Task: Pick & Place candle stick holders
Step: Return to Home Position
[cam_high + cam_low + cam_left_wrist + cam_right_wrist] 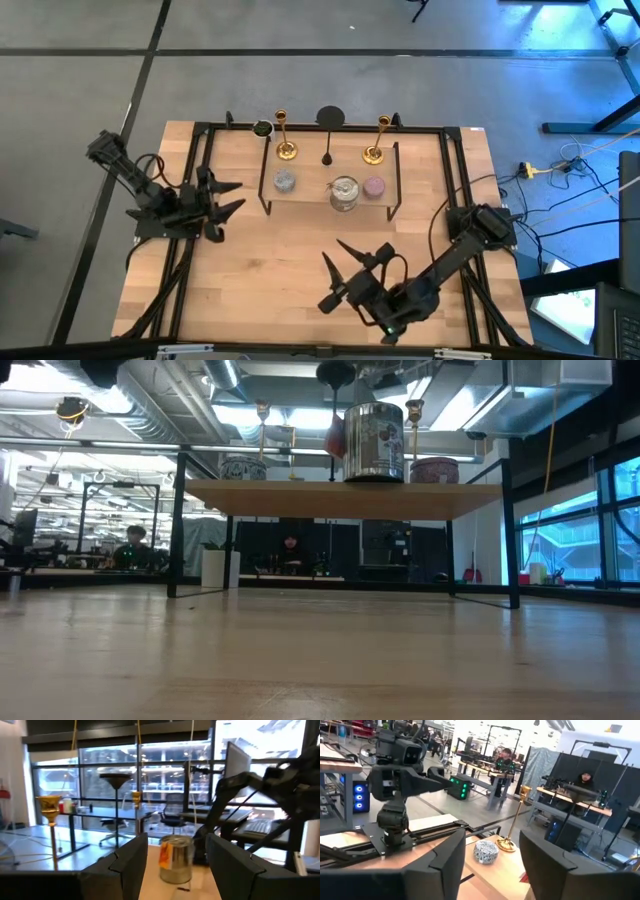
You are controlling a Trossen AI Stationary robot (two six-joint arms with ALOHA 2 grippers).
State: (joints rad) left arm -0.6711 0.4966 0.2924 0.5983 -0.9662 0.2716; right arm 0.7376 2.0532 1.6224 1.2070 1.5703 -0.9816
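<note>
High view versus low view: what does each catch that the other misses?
Only the high view shows both arms: the left gripper and right gripper, fingers apart, over the table. Only the low view shows the shelf's underside and people in the room behind. Both show the shelf top carrying two candle stick holders, a silver tin and round candles.

candle stick holders: two slim shiny gold stems, round flared bases, small cup tops | pose: both upright (bases flat on the shelf point(310, 172)) | left holder point(284, 135): ahead and right of left end effector point(240, 195), well apart | right holder point(379, 140): ahead of right end effector point(333, 272), well apart
</note>
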